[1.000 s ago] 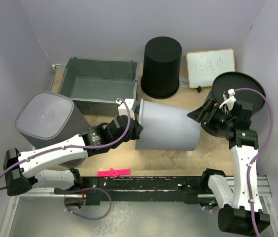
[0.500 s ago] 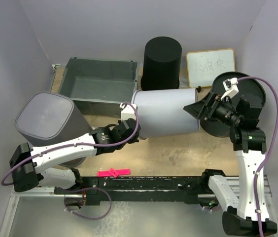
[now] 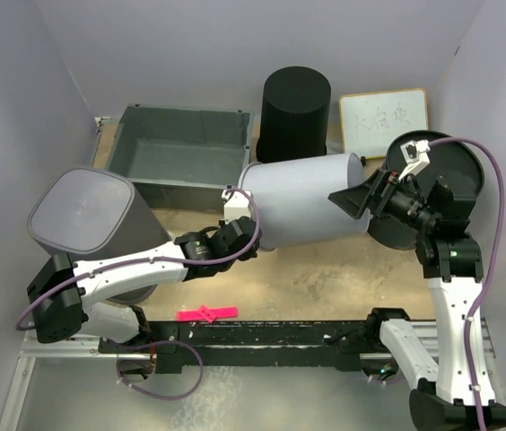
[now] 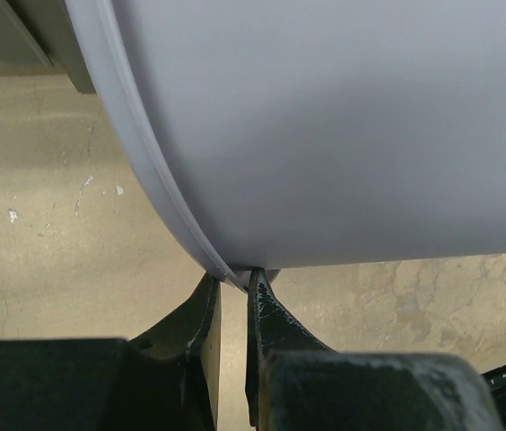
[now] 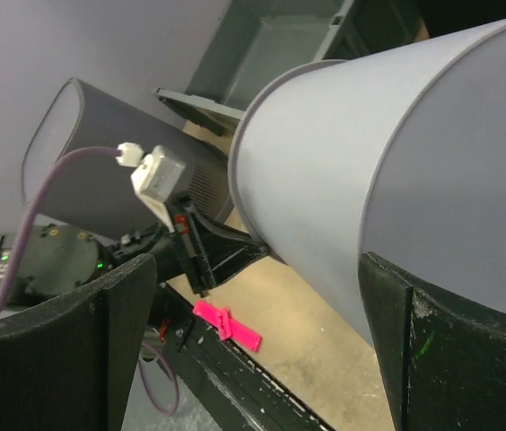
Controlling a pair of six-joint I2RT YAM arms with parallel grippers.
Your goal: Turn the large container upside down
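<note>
The large container (image 3: 302, 202) is a pale grey round bin lying on its side, open mouth to the left, raised off the table. It fills the left wrist view (image 4: 325, 117) and shows in the right wrist view (image 5: 370, 162). My left gripper (image 3: 239, 235) is shut on the lower rim of its mouth, pinching the lip (image 4: 232, 280). My right gripper (image 3: 361, 196) is open at the container's closed end, jaws wide (image 5: 257, 269), the right finger against the container's wall.
An upturned grey bin (image 3: 87, 215) stands at the left, an upturned black bin (image 3: 295, 108) at the back. A grey tray (image 3: 181, 112), a whiteboard (image 3: 383, 121) and a black round dish (image 3: 459, 162) sit behind. A pink clip (image 3: 206, 313) lies by the front rail (image 3: 262, 337).
The container has sunk at its mouth and swung towards the back, held by my left gripper. My right gripper has risen and moved left along its closed end.
</note>
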